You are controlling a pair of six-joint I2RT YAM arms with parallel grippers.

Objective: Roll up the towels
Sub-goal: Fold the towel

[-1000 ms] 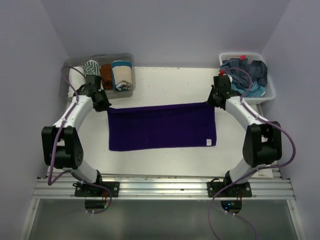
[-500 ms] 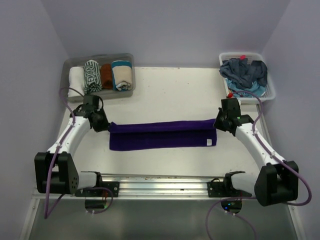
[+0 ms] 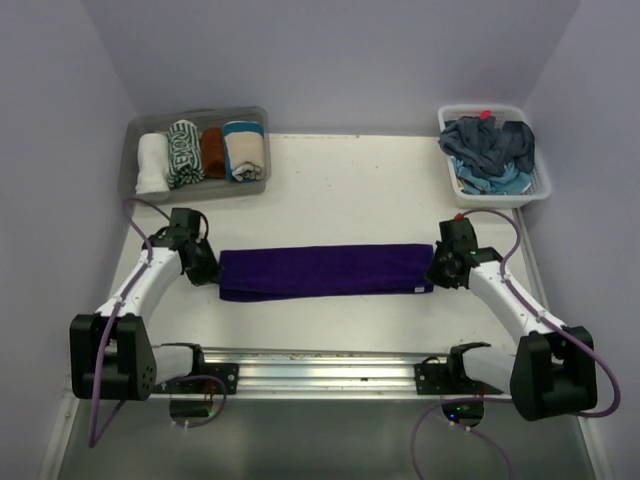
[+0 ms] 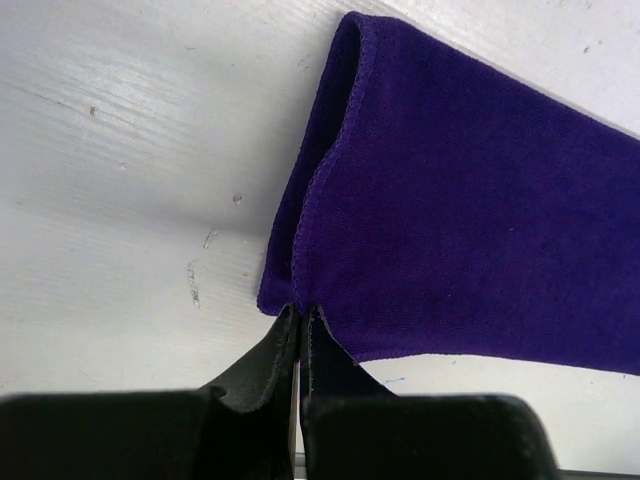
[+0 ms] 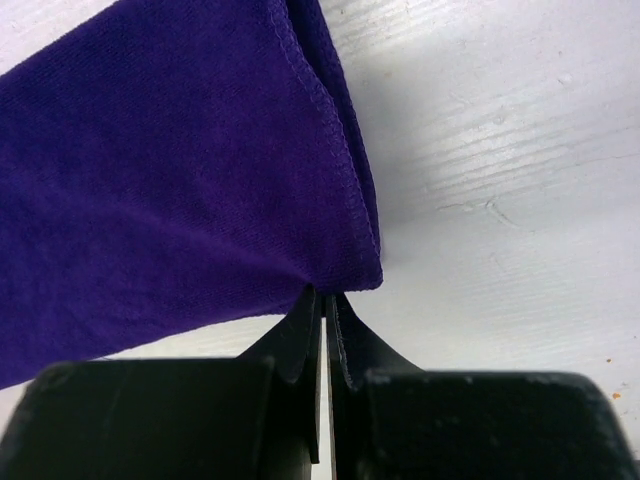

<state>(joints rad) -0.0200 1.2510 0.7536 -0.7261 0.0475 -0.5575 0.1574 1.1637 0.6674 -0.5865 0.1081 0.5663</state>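
A deep purple towel (image 3: 325, 270) lies folded in half lengthwise as a long strip across the middle of the table. My left gripper (image 3: 205, 274) is shut on its left near corner, where the fold shows in the left wrist view (image 4: 420, 200). My right gripper (image 3: 437, 274) is shut on its right near corner, and the towel's edge shows in the right wrist view (image 5: 180, 170). Both grippers are low at the table.
A clear tub (image 3: 135, 135) at the back left holds several rolled towels (image 3: 244, 150). A white lattice basket (image 3: 538, 185) at the back right holds a heap of blue and grey towels (image 3: 487, 145). A metal rail (image 3: 320, 372) runs along the near edge.
Both grippers pulled the towel's far edge toward the near edge, folding it in half. The strip is now narrower and both grippers sit lower and nearer.
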